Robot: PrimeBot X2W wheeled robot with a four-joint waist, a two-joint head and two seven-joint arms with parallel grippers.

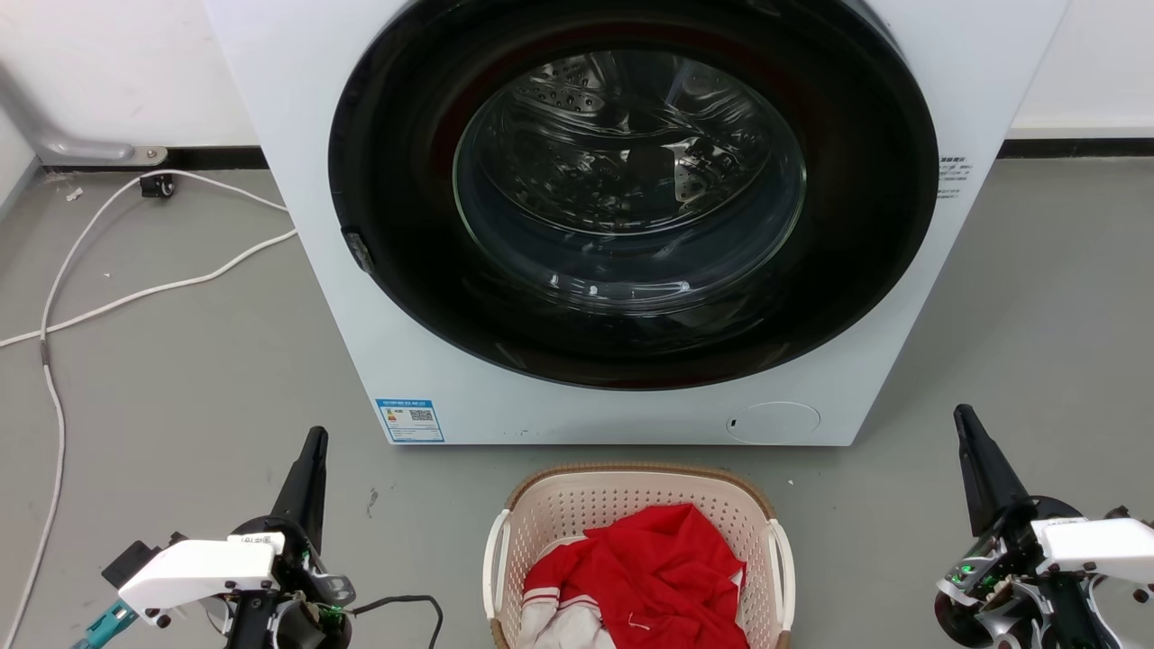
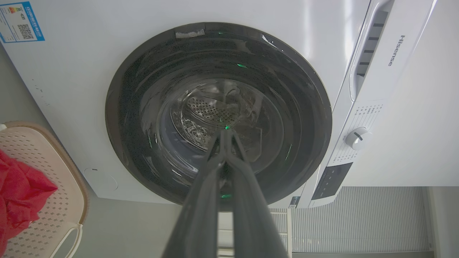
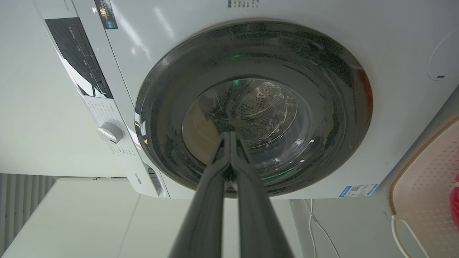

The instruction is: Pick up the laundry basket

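"Hisense" is printed on the washer, with a blue QR label stuck low. The basket is flanked by the left gripper and right gripper, both closed and empty.

Left hand: low at the left, fingers pressed together, pointing forward, holding nothing. Right hand: low at the right, likewise closed and empty.

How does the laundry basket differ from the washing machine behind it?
The laundry basket is small, cream and perforated; the washing machine is large, white and smooth-walled. The basket opens upward, holding a red garment; the machine's round door faces forward, shut. Both stand on the floor.
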